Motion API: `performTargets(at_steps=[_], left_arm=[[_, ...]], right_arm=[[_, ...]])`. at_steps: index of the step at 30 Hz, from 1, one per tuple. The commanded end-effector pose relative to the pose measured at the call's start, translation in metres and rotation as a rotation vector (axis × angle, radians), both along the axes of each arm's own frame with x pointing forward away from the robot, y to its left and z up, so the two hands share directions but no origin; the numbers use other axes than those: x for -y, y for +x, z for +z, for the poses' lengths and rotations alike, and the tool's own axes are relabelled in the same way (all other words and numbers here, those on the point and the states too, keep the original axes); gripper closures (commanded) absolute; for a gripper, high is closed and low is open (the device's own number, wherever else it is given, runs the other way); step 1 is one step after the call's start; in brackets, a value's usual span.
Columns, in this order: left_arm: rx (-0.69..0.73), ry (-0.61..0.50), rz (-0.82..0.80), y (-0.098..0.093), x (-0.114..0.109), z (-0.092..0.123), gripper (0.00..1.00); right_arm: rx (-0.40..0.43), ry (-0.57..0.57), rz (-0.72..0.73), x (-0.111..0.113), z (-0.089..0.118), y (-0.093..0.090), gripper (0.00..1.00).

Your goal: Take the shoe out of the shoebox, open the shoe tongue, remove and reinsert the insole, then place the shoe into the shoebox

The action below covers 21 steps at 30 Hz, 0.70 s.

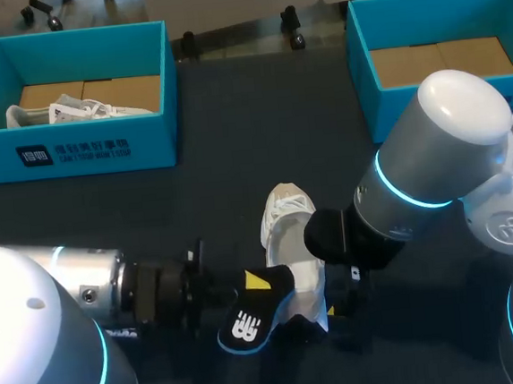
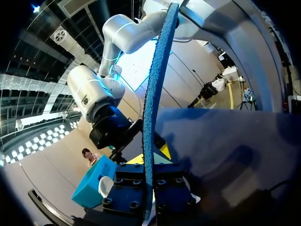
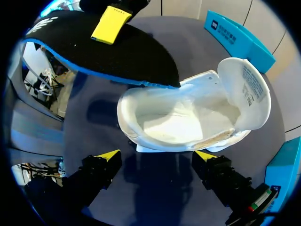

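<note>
Head view: a dark table [image 1: 216, 142] carries teal cardboard shoeboxes [image 1: 73, 154] at both far corners. The white lace-up sneaker [image 1: 292, 234] lies mid-table outside them, tongue folded open. The left gripper [image 1: 260, 286] clamps the black, blue-edged foam insole [image 1: 250, 323] above the heel, while the right gripper [image 3: 156, 157] has its fingers spread, released, just right of the sneaker

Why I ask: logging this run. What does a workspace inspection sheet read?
Surface: dark table.
Job's things: white shoe on table, tongue open; black insole out of it; left shoebox holds another shoe; right shoebox shows none.
Clutter: nothing seen.
Grippers: left gripper shut on insole; right gripper open beside the shoe.
Cables: some off the table's edge.
Surroundings: wheeled bases on the floor; a person in the background.
</note>
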<state>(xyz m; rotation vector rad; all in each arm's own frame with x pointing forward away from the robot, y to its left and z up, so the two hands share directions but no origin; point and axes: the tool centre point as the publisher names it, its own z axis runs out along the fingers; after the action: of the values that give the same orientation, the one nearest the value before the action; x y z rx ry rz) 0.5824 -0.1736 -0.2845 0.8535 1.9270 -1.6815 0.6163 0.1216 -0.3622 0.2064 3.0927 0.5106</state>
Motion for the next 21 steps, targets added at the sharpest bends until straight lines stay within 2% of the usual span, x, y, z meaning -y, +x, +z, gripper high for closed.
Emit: performTargets(at_steps=[1, 21], left_arm=[[-0.002, 0.007, -0.013, -0.004, 0.004, 0.001, 1.00], [0.023, -0.008, -0.070, -0.035, 0.013, 0.016, 1.00]], right_arm=[[0.002, 0.001, -0.001, -0.001, -0.001, -0.001, 0.00], [0.002, 0.001, -0.001, -0.001, -0.001, -0.001, 0.00]])
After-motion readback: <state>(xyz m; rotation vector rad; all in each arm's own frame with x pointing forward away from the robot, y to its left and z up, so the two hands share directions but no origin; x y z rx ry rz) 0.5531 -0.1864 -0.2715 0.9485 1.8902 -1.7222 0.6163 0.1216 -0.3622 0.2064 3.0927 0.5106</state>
